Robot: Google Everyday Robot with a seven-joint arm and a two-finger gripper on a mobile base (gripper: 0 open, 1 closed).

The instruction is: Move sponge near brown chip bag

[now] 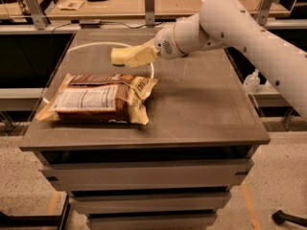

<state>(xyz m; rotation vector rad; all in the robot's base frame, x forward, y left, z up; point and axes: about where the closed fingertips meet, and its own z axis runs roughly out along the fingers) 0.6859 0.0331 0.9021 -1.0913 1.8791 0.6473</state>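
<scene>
Only the one camera view here, so here's what we've got. The gripper (133, 56) is hanging over the far-left part of the bench (206, 114), up off the surface, and it's pinching the sponge (119, 55). The pale yellow block pokes out to the left of the fingers. The white arm (230, 18) comes in from the right side of the shot.

The brown chip bag (100, 99) lies flat on the bench's left half, label panel up, cream sealed ends left and right. The sponge sits in the air just beyond the bag's far edge, near it but not touching. We can also see a thin white ring (96, 44) lying on the bench, partly under the bag.
</scene>
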